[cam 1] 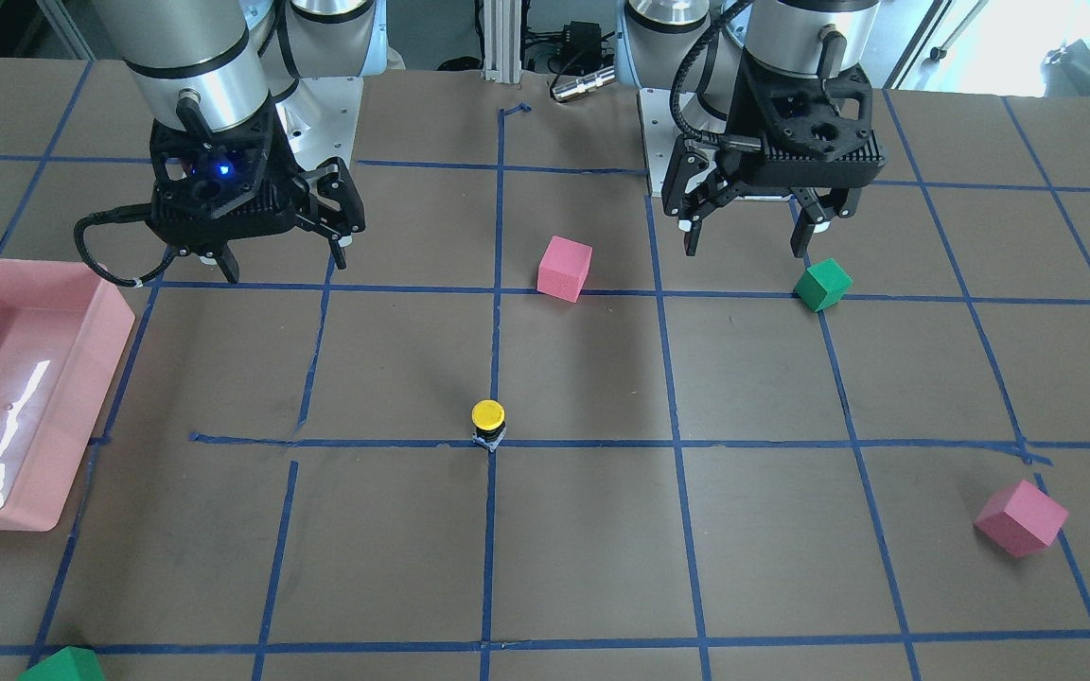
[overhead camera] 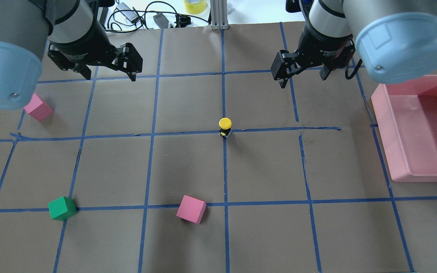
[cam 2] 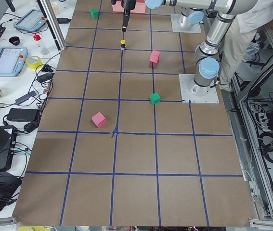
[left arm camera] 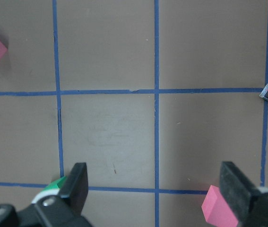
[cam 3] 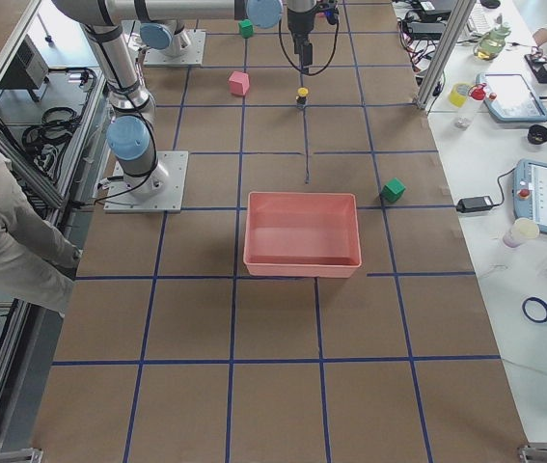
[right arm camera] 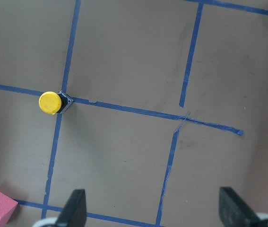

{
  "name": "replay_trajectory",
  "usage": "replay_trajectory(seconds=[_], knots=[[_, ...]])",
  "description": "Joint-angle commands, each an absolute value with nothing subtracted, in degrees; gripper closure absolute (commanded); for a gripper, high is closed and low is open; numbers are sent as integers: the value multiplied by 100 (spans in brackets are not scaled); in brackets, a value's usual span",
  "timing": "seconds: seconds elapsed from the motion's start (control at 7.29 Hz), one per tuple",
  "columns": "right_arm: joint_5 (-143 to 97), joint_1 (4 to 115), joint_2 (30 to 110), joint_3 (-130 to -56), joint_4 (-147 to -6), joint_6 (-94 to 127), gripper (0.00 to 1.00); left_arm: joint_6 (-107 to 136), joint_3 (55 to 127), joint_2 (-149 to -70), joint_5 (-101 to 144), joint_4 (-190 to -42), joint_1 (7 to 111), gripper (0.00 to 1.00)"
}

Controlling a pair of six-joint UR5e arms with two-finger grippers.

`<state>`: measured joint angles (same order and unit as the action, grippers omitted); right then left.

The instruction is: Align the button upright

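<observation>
"Brown paper, taped into blue squares, covers the desk (overhead camera: 188, 163). How far along does the job look?"

"Finished, or nearly so. The left hand (overhead camera: 110, 76) and the right hand (overhead camera: 302, 81) both hang above the desk with their jaws apart, holding nothing. There is one on each side of the button (overhead camera: 225, 127), and both are well clear of it."

"And the button itself?"

"It stands on its base where two tape lines cross, near the middle of the desk, with its yellow cap on top. In both wrist views it looks upright."

"So what is left?"

"Probably nothing, unless it has a slight lean, which is too small to judge in these views."

"Any containers?"

"One, a pink tray (overhead camera: 431, 125) at the robot's right end of the desk. Nothing shows inside it but glare. A pink cube (overhead camera: 191, 209) lies on the desk, well outside it."
</observation>
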<state>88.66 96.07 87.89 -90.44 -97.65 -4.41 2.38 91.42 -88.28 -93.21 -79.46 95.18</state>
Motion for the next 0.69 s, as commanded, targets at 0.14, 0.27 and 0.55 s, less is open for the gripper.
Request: replay_trajectory(seconds=[0.14, 0.27, 0.55], knots=[[8859, 9615, 8789, -9044, -9756, -439, 0, 229, 9377, -8886, -9105, -7822, 9510, 0], [8859, 9615, 8789, -9044, -9756, -439, 0, 255, 9378, -8877, -9045, -7831, 9510, 0], [8868, 9615, 8789, -9044, -9765, -439, 0, 229, 9343, -8868, -9097, -7857, 9510, 0]])
